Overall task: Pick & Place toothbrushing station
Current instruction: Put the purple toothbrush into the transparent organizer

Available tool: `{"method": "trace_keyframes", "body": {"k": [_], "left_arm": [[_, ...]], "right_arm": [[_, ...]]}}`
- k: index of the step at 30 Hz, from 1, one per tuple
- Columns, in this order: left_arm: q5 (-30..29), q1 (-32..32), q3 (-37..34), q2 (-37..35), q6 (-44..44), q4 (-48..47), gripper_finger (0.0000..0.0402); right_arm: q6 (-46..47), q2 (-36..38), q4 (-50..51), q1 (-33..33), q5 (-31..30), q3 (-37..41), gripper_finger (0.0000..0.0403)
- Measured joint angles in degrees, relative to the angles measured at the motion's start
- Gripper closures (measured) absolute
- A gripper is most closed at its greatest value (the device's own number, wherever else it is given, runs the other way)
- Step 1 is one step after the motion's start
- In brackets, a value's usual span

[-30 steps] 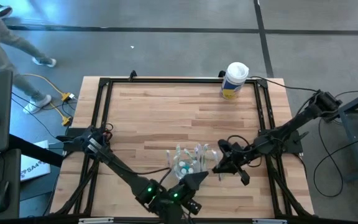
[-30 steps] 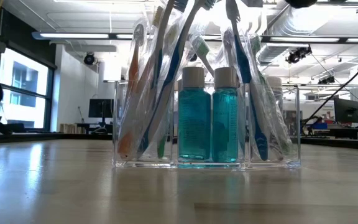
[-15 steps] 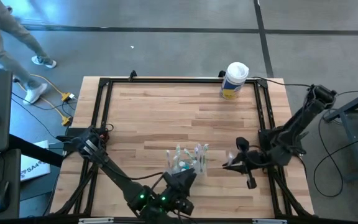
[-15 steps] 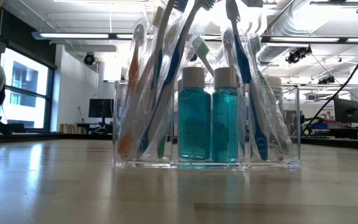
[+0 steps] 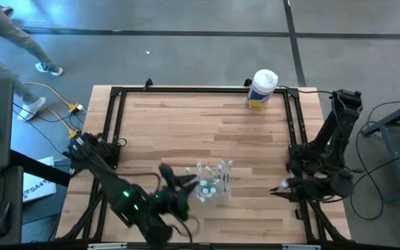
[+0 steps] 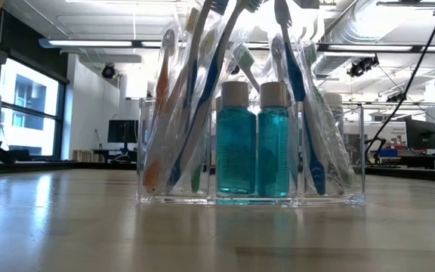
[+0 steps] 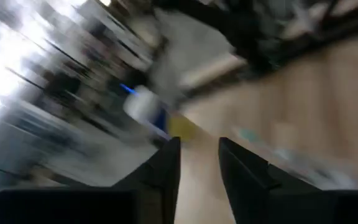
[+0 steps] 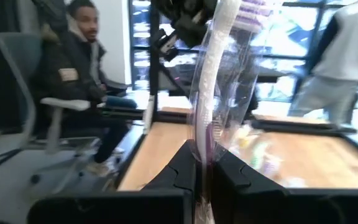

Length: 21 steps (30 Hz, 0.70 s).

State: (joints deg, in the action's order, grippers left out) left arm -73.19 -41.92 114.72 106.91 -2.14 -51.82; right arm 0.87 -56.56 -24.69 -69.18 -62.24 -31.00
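The right gripper [image 5: 280,189], clamped on a wrapped toothbrush [image 8: 211,81], has retreated toward the surface's [image 5: 200,125] right edge. The left gripper [image 5: 192,182], slightly parted, has swung beside the toothbrushing station [image 5: 212,182], unmoved near the front.

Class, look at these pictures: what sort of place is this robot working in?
Probably a robotics lab or workshop: a framed wooden table on a concrete floor, exposed ceiling ducts with strip lights, and monitors on benches behind.
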Motion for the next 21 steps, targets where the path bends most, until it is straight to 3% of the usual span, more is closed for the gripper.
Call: {"method": "trace_keyframes", "body": {"k": [4, 8, 13, 21], "left_arm": [[12.0, 1.21, 0.0, -4.26, -28.29, -23.97, 0.0319], [12.61, 1.14, -0.45, -4.74, -46.24, -38.71, 0.0346], [15.3, 0.62, -5.84, -5.98, -43.67, -36.6, 0.0396], [17.33, 1.0, -16.42, -10.34, -51.03, -38.12, 0.04]], "right_arm": [[-3.5, 1.72, 0.02, -5.94, -10.85, 0.0, 0.0393], [-3.19, 1.75, 1.13, -7.05, -13.17, 0.0, 0.0393], [1.21, -0.56, 3.04, -3.81, -9.81, 0.02, 0.0393], [-0.71, -6.37, -3.92, 2.9, 0.94, 0.02, 0.0393]]}}
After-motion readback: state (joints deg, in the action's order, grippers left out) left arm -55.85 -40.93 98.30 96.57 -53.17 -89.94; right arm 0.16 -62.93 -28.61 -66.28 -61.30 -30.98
